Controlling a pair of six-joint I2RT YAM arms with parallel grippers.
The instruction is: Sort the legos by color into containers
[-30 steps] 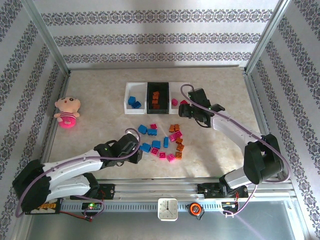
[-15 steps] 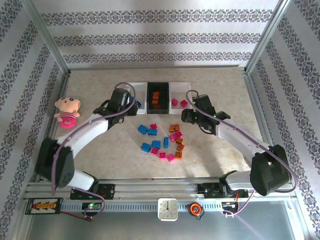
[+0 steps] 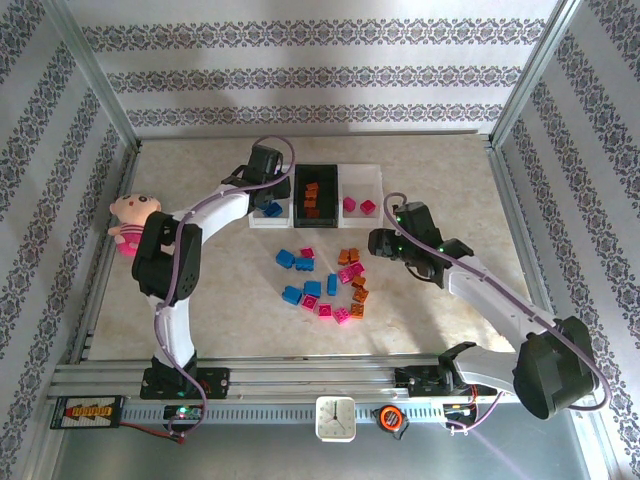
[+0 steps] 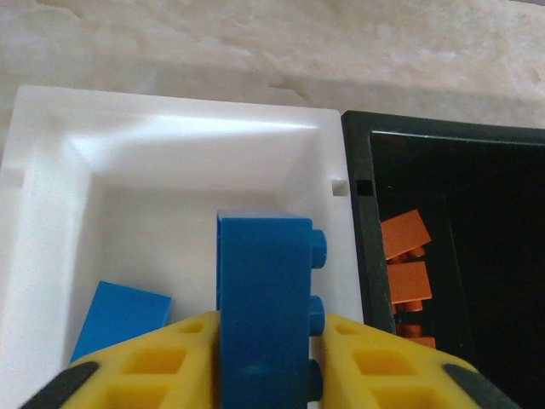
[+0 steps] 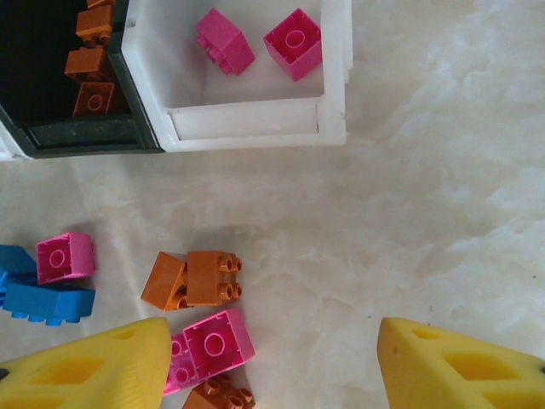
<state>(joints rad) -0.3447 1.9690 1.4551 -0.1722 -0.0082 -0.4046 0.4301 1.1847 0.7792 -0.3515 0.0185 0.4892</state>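
My left gripper (image 4: 268, 328) is shut on a blue lego (image 4: 264, 273) and holds it upright, studs to the right, over the left white container (image 4: 51, 196). Another blue lego (image 4: 119, 317) lies inside that container. From above, this gripper (image 3: 267, 186) hangs over the same white container (image 3: 254, 190). The black container (image 3: 299, 195) holds orange legos (image 3: 312, 197). The right white container (image 5: 255, 119) holds two pink legos (image 5: 294, 43). My right gripper (image 5: 272, 366) is open above bare table, beside a pink lego (image 5: 217, 342) and orange legos (image 5: 194, 279); the overhead view shows it (image 3: 377, 243) right of the loose legos (image 3: 325, 285).
A pink plush doll (image 3: 135, 222) lies at the table's left edge. Metal frame posts and patterned walls enclose the table. Bare tabletop stretches right of the pile and behind the containers.
My left arm swung from the near side of the pile up to the left white container with the blue lego. My right gripper drew back slightly from the right white container.
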